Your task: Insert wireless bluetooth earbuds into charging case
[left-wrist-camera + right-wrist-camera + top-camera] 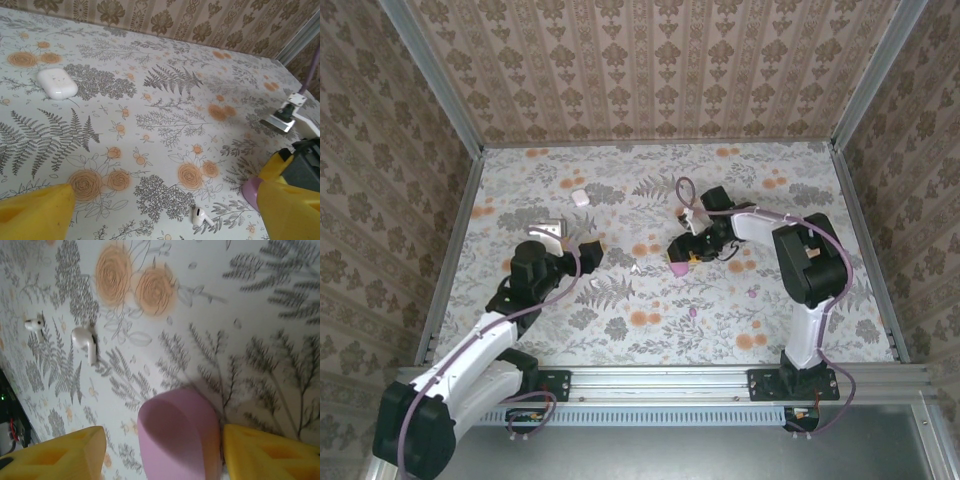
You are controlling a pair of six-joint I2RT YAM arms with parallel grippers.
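The pink charging case [180, 435] stands on the flowered mat between the yellow fingers of my right gripper [164, 440]. The right finger touches it and the left one stands off, and this gripper is part shut. In the top view that gripper [682, 252] hangs over the pink case [677, 268]. Two pale earbuds [84, 340] [34, 324] lie beyond it. My left gripper [165, 200] is open and holds nothing, with a white earbud [200, 216] on the mat between its fingers. Two pink earbuds [752, 293] [692, 312] lie near the right arm.
A shut white case [57, 83] lies at the back left of the mat [650, 200]. Wallpapered walls [650, 60] and metal rails close in the table on three sides. The two grippers stand close together at mid table.
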